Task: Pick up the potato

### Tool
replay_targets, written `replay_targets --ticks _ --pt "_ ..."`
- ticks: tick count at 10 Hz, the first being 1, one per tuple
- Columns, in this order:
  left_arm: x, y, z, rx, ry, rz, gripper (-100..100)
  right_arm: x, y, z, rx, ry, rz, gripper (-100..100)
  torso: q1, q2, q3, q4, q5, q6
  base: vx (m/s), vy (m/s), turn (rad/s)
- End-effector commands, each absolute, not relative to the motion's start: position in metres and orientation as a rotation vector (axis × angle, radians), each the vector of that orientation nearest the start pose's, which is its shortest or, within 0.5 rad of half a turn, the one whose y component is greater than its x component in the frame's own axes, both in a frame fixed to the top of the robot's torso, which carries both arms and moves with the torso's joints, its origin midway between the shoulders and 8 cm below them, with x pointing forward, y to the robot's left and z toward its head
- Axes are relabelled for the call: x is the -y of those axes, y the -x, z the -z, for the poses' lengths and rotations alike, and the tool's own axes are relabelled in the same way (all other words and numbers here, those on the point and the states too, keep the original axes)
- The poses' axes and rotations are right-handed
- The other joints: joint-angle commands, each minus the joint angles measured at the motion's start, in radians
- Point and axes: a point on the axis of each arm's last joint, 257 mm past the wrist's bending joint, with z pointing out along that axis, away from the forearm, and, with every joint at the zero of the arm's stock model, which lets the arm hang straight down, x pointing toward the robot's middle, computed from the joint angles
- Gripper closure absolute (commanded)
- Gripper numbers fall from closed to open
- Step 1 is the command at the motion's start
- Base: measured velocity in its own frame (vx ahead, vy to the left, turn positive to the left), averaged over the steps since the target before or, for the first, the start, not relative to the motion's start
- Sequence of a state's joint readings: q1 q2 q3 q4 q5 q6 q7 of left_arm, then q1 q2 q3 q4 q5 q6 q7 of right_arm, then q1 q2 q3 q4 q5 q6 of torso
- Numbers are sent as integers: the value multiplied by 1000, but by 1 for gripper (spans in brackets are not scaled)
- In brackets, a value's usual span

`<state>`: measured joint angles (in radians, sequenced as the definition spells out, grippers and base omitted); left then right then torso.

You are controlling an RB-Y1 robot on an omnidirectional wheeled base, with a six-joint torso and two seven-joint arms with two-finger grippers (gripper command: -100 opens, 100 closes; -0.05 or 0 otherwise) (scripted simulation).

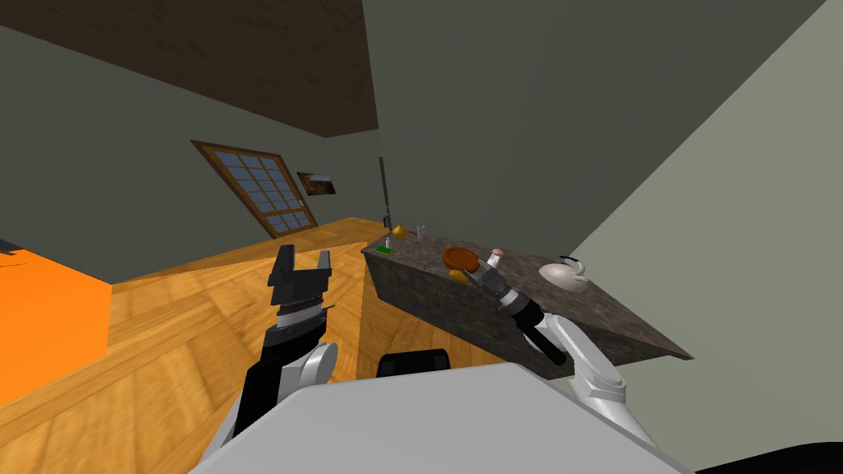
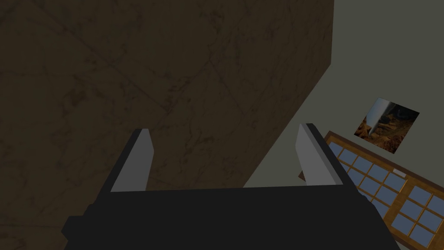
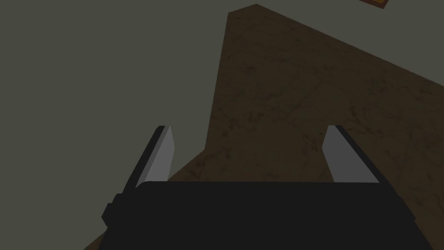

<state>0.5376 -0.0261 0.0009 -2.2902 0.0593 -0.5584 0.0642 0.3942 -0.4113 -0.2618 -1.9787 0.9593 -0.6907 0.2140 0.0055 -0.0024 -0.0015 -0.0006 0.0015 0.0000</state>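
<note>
Step in hand: the approach, with no grasp made yet.

- Right gripper [image 1: 477, 275] is reached out over the near edge of the dark stone counter [image 1: 626, 322]. In its wrist view the blades [image 3: 251, 130] stand apart with nothing between them, and the hand looks past the counter, not down onto it.
- The potato [image 1: 458, 276] is, as I judge it, the small yellow-brown lump at the counter's near edge. It lies just near of the brown bowl [image 1: 461, 257] and just left of the right gripper's tips. I cannot tell whether they touch.
- A white shaker [image 1: 496, 257] is close on the far right of the gripper, and a white kettle [image 1: 565, 275] is further right.
- Left gripper [image 1: 300, 265] is raised over the wood floor, well left of the counter, blades apart [image 2: 225, 130] and holding nothing.

Next move, as I judge it: tilt the right hand down, shift it slightly left until the lump sits between the blades, then close. Keep clear of the bowl and shaker.
</note>
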Motion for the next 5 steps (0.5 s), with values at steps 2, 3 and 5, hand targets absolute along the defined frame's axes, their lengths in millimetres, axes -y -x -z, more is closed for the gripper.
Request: replay_targets --ticks 2,3,5 --pt "-292 -327 -28 -507 705 1388 0 286 -397 136 -1374 569 -175 -100 -3 2 1 0 -1 0 3 51 -9" --pt "-292 -327 -28 -507 705 1388 0 286 -397 141 -1385 591 -155 -100 -2 2 1 0 -1 0 24 67 -19" --pt "-292 -327 -28 -507 705 1388 0 299 -399 155 -1419 656 -89 -100 0 0 0 0 0 0 34 100 -20"
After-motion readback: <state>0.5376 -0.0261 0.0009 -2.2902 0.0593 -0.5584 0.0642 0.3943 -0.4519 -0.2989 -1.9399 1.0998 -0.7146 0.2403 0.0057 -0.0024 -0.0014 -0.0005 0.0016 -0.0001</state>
